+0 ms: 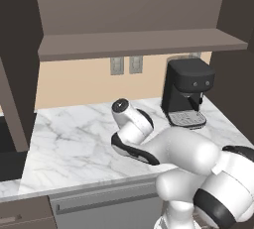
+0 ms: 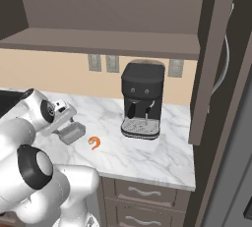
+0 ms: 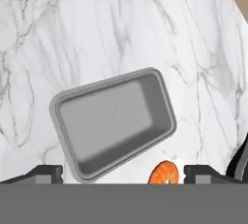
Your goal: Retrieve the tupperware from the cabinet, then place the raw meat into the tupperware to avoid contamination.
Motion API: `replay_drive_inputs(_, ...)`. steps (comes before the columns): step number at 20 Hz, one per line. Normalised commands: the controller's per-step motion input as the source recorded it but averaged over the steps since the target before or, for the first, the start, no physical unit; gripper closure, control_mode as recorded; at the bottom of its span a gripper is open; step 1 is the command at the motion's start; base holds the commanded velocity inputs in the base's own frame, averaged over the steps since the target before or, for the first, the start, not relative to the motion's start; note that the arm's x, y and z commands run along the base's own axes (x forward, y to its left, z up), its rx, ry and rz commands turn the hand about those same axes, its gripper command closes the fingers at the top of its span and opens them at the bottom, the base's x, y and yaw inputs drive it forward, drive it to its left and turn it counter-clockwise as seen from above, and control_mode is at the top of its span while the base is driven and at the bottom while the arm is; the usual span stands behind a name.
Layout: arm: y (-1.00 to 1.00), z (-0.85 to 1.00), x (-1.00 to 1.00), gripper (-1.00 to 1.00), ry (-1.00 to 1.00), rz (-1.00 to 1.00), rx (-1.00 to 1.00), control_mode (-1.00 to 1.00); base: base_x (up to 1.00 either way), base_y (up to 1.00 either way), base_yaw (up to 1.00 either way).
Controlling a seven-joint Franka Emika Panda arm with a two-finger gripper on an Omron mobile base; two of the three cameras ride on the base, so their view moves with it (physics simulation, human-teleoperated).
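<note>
Below, the tupperware (image 3: 114, 121) sits empty — raw meat (image 3: 163, 173) just beside it — gripper (image 3: 123, 173) spread apart.

Empty grey tupperware (image 3: 114, 121) upright; orange raw meat (image 3: 164, 173) beside

The arm (image 1: 198, 173) consists of rounded, glossy white housings joined by dark grey to black joint bands. A round black end cap with a small pale centre mark closes one link (image 1: 120, 106) at 10 o'clock of the main body. The wrist module (image 2: 60, 109) is light grey and boxy. The fingers (image 3: 46, 173) are small, dark and blocky, with flat lighter grey pads.
</note>
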Motion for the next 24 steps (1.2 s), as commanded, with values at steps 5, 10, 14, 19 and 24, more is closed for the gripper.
replay_drive_inputs(5,-0.46,0.08,-0.03,-1.0,0.0,-0.15,0.06,-1.0,0.0,0.0,0.0)
replay_drive_inputs(10,-0.5,0.09,0.0,-1.0,0.03,-0.15,0.11,-1.0,0.0,0.0,0.0)
replay_drive_inputs(14,-0.41,0.0,0.0,-1.0,0.04,-0.08,0.12,-1.0,0.0,0.0,0.0)
replay_drive_inputs(19,-0.27,-0.03,0.01,-1.0,0.02,-0.03,0.06,-1.0,0.0,0.0,0.0)
replay_drive_inputs(24,-0.25,-0.05,0.04,-1.0,0.03,0.0,0.03,-1.0,0.0,0.0,0.0)
